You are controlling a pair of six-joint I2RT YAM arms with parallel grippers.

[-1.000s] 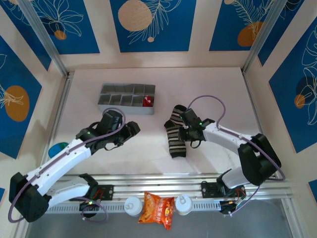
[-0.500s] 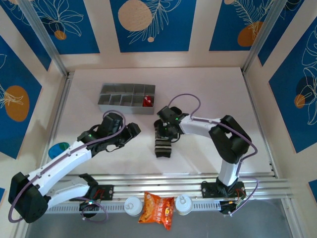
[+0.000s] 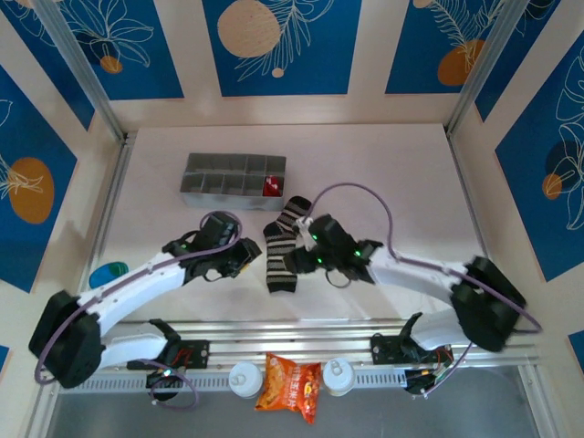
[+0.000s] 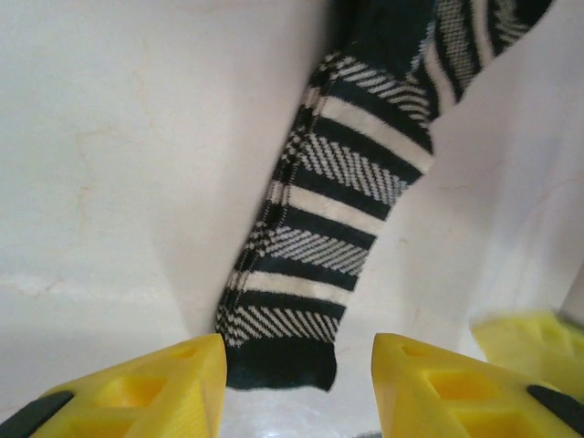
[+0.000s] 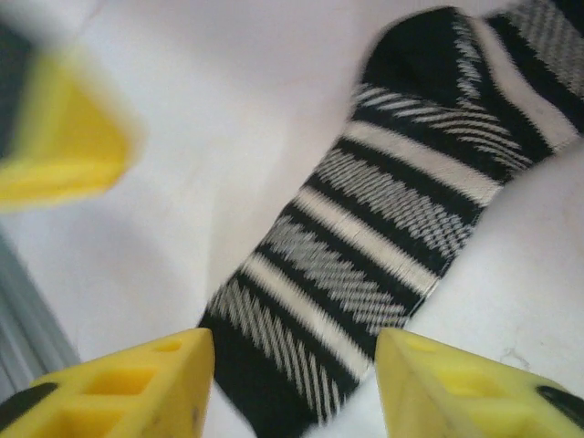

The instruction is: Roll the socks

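Observation:
The black sock with grey-white stripes (image 3: 282, 245) lies flat and stretched out on the white table, bent at the heel. My left gripper (image 3: 246, 261) sits just left of its near end, and my right gripper (image 3: 295, 262) just right of it. In the left wrist view the sock (image 4: 333, 219) ends in a dark band between the open left gripper (image 4: 297, 388). In the right wrist view the sock (image 5: 392, 228) runs down between the open right gripper (image 5: 294, 388). The red sock (image 3: 271, 187) sits bundled in a compartment of the grey organizer tray (image 3: 219, 194).
An orange snack packet (image 3: 290, 385) lies on the near rail between two white round caps (image 3: 246, 377). A blue-green disc (image 3: 107, 274) rests at the table's left edge. The other arm's yellow finger (image 5: 59, 137) is close by in the right wrist view.
The right gripper dragged the striped sock leftward, then opened and let go, so the sock now lies stretched out. The left gripper moved right to the sock's near end and its jaws narrowed.

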